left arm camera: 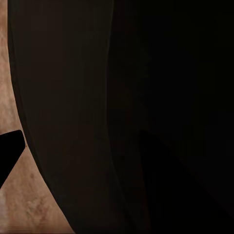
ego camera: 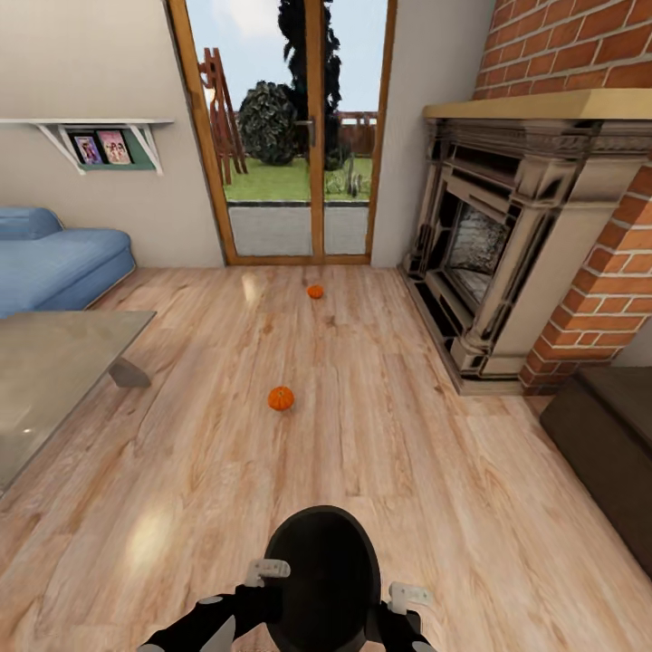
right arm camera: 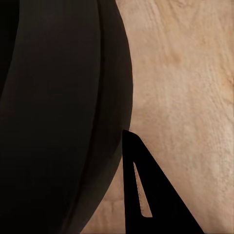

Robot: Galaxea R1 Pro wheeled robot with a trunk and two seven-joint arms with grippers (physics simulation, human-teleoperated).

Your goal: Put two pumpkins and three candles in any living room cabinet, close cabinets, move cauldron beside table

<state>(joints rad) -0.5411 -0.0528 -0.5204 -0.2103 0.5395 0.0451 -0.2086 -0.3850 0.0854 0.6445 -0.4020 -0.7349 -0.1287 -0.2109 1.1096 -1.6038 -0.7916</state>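
Item: cauldron (ego camera: 319, 580), carried low before me between my left gripper (ego camera: 268, 570) and right gripper (ego camera: 408, 596), each pressed at its side; whether either clamps the rim, I cannot tell. Bulky, rigid, probably slick (grip the rim). Ahead: two pumpkins (ego camera: 281, 398) on open floor; table (ego camera: 54, 362) left, cabinet (ego camera: 607, 444) right.

I'm in a home living room: an ornate fireplace (ego camera: 489, 263) in a brick wall (ego camera: 598, 272), glass patio doors (ego camera: 294, 136) left of it, a blue sofa (ego camera: 54, 258) farther left.
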